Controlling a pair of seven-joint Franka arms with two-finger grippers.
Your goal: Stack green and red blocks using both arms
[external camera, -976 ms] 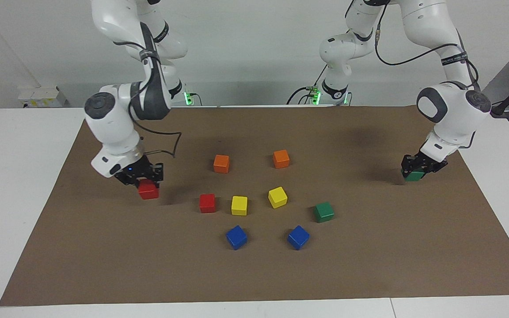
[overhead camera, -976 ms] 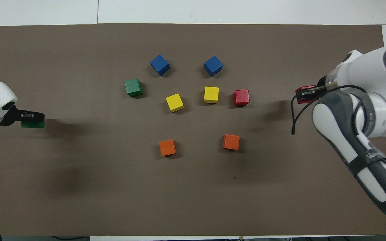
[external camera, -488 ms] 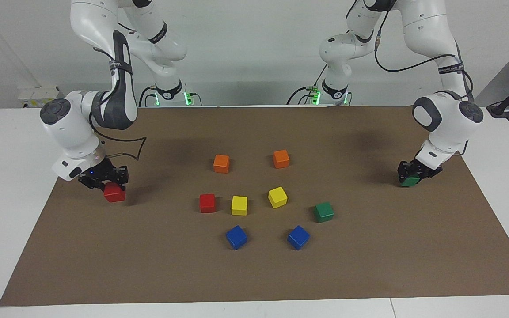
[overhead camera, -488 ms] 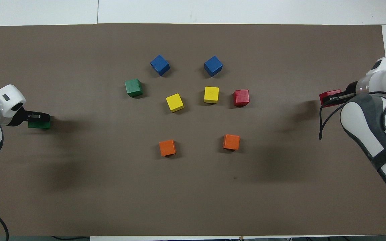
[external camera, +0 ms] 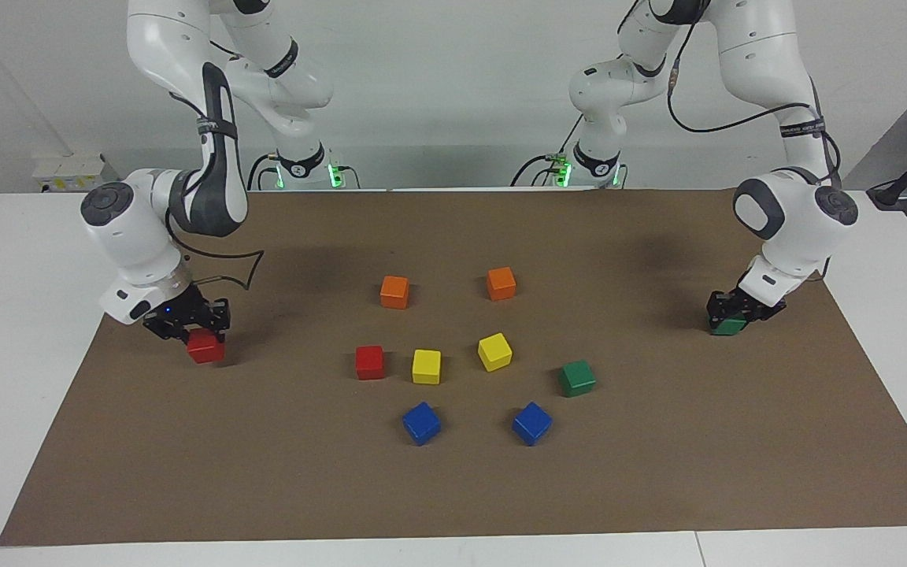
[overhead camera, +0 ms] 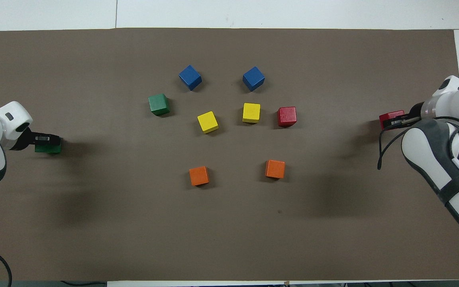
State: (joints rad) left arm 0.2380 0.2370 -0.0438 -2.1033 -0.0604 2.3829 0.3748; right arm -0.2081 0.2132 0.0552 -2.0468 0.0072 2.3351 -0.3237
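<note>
My right gripper point(external camera: 201, 337) is shut on a red cube point(external camera: 206, 347) and holds it low over the brown mat near the right arm's end; both show in the overhead view, gripper point(overhead camera: 393, 120) and cube point(overhead camera: 389, 116). My left gripper point(external camera: 733, 313) is shut on a green cube point(external camera: 728, 326) low over the mat at the left arm's end, also seen from overhead point(overhead camera: 48, 149). I cannot tell whether the green cube touches the mat. A second red cube point(external camera: 369, 362) and a second green cube point(external camera: 577, 378) lie loose near the mat's middle.
Two orange cubes point(external camera: 394, 291) point(external camera: 501, 283) lie nearer the robots than the middle group. Two yellow cubes point(external camera: 426, 366) point(external camera: 494, 351) lie between the loose red and green cubes. Two blue cubes point(external camera: 421, 423) point(external camera: 531, 423) lie farthest from the robots. The brown mat point(external camera: 453, 488) covers the table.
My right gripper has carried its red cube toward the right arm's end of the mat. My left gripper has sunk a little with its green cube.
</note>
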